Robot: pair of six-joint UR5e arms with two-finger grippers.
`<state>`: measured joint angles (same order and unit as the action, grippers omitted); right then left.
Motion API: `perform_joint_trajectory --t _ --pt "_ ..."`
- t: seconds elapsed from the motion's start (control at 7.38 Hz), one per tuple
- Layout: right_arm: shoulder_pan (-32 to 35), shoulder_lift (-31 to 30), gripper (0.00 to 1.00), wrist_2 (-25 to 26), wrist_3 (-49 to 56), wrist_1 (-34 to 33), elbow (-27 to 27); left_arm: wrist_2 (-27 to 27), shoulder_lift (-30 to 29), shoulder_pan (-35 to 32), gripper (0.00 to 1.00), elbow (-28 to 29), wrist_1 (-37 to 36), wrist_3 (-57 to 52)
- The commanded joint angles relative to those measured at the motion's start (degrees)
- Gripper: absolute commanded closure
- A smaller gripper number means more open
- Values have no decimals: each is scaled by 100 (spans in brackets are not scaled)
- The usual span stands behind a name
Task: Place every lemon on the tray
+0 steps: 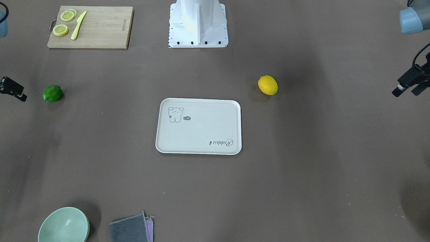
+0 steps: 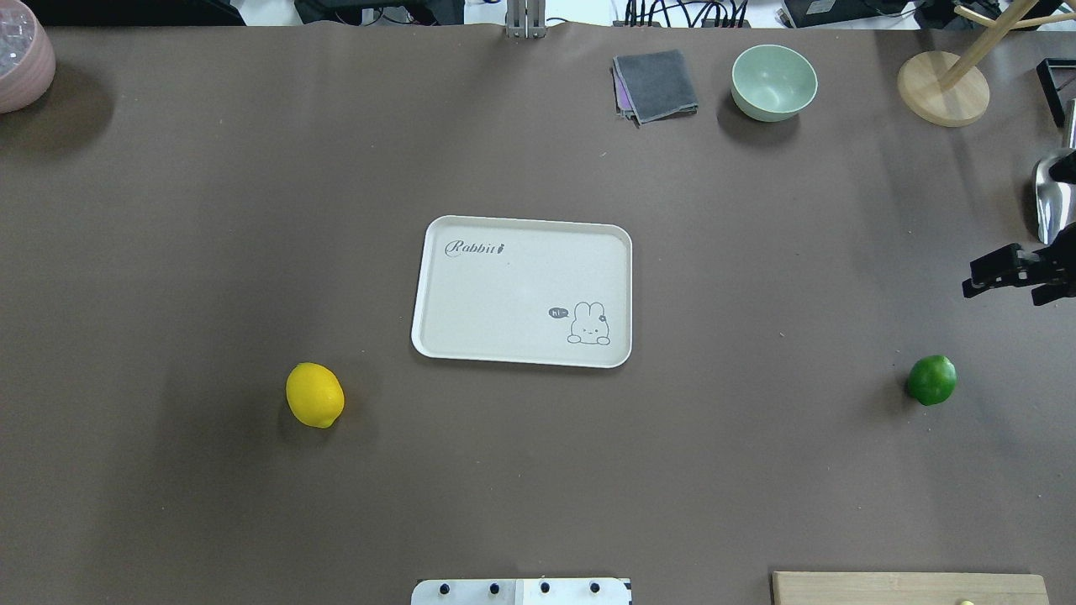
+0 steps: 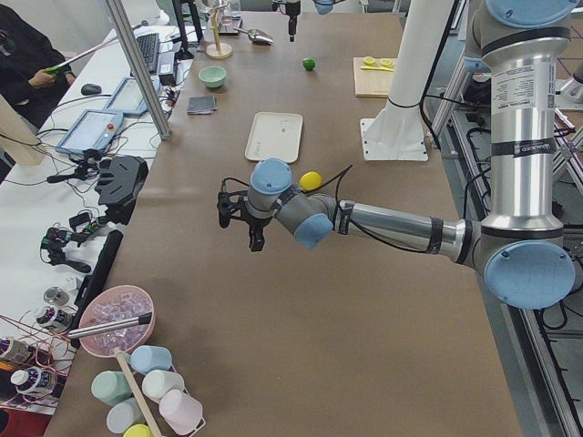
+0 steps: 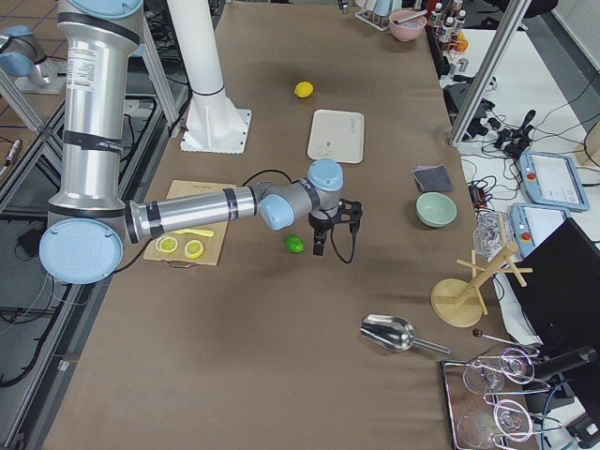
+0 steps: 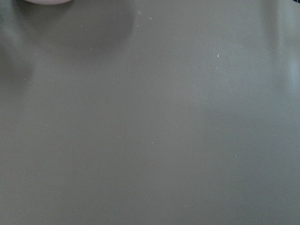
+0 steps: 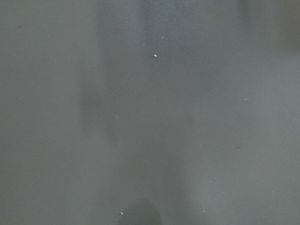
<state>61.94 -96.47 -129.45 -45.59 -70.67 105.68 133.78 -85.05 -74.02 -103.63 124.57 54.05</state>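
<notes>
Lining up my right gripper (image 2: 1004, 284), spread like the left gripper (image 1: 407, 90), I want the green lemon (image 2: 931, 380) centred before closing; it and the yellow lemon (image 2: 314, 395) lie on the worktop (image 2: 168, 252), off the tray (image 2: 504, 294).

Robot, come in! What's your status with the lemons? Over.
Left gripper open, empty; right gripper open, empty. Yellow lemon, green lemon both off tray. Nothing in the way.
</notes>
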Motion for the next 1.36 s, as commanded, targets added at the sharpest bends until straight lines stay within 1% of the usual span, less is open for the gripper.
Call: perform_joint_trajectory --t 0.0,0.41,0.81,1.08,1.22 --pt "-645 84 0 376 -879 229 6 -229 -11 352 2 -174 146 631" --pt "-955 -12 0 464 -961 229 6 -659 -90 896 2 -359 155 1158" --pt "-1122 -205 0 464 -1049 229 -38 -660 -108 1003 2 -430 155 1230" --pt "-1376 -206 0 456 -1058 211 -152 -660 -196 1100 2 -447 155 1204" --pt "-1490 -206 0 438 -1223 229 -144 -660 -196 1100 2 -447 155 1178"
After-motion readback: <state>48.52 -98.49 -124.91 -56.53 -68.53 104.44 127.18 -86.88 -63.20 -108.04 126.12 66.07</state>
